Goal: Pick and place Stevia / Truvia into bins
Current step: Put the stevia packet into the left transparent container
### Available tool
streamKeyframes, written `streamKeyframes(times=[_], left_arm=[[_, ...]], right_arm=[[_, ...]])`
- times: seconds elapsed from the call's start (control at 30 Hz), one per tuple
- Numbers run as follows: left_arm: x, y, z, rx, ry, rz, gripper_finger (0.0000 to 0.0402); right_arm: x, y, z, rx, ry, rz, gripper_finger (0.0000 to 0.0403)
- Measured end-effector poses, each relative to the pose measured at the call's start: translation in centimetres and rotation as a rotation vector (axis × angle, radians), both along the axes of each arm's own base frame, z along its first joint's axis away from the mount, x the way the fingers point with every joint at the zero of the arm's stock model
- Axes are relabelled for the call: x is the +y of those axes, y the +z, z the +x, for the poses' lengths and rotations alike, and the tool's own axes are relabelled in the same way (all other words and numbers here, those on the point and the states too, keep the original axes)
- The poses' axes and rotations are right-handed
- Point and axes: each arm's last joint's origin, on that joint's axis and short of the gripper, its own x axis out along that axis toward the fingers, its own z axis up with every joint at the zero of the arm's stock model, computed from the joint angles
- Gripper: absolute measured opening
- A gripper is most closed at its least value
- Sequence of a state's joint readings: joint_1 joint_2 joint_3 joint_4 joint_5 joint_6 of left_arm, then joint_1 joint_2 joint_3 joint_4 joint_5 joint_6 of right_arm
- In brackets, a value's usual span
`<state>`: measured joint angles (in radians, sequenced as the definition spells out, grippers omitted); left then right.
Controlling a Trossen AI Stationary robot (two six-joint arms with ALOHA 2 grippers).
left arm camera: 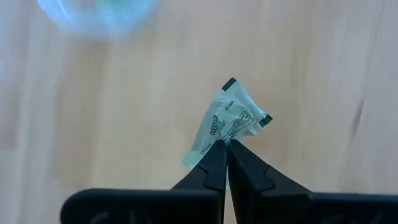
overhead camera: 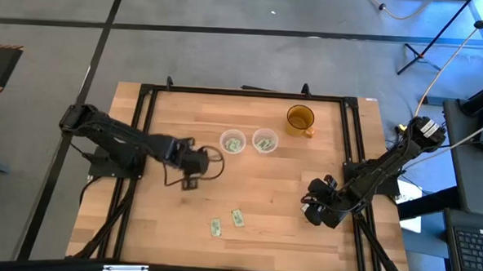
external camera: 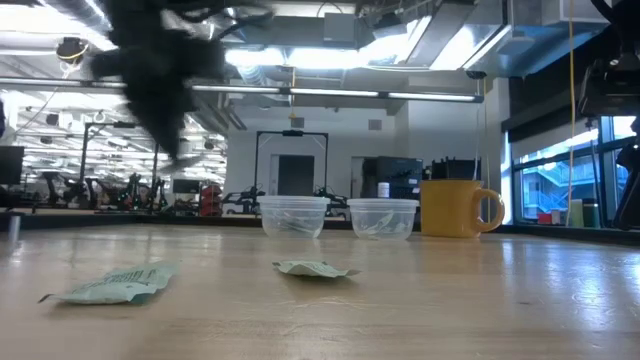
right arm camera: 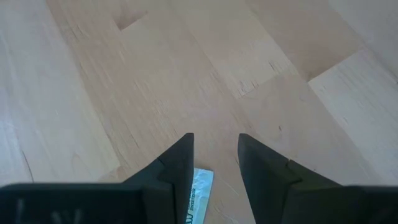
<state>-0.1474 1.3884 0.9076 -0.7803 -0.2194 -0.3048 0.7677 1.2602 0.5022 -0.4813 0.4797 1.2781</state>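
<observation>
1. Left gripper [left arm camera: 225, 149] pinched closed on a crumpled pale green-and-white paper sachet [left arm camera: 229, 121], held above the wooden table [overhead camera: 247, 193] near the left clear round plastic cup [overhead camera: 232, 142].
2. Right gripper [right arm camera: 214, 158] fingers apart over a flat sachet [right arm camera: 198, 193], near the table's right edge.
3. Two more sachets [overhead camera: 226, 222] lie loose at the table's front; both clear cups [external camera: 338, 217] hold sachets.

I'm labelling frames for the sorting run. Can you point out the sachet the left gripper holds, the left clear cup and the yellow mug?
held sachet [left arm camera: 231, 118]: left wrist view, its crumpled middle.
left clear cup [external camera: 293, 216]: low view, its side wall.
yellow mug [external camera: 452, 208]: low view, its body.
</observation>
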Motion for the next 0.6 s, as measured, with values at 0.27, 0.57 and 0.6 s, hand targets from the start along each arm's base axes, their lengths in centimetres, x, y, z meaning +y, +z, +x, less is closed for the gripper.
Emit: streamKeyframes(times=[0.27,0.57,0.6], left_arm=[[5.8,1.4,3.8,-0.295,-0.08,0.075,0.0004],[9.7,-2.2,6.4,-0.285,-0.069,0.136,0.0004],[9.9,-2.7,6.5,-0.268,-0.068,0.135,0.0004]], right_arm=[[0.0,0.0,0.0,0.0,0.0,0.0,0.0128],[0.0,0.0,0.0,0.001,0.003,-0.002,0.0128],[0.0,0.0,0.0,0.001,0.003,-0.002,0.0128]])
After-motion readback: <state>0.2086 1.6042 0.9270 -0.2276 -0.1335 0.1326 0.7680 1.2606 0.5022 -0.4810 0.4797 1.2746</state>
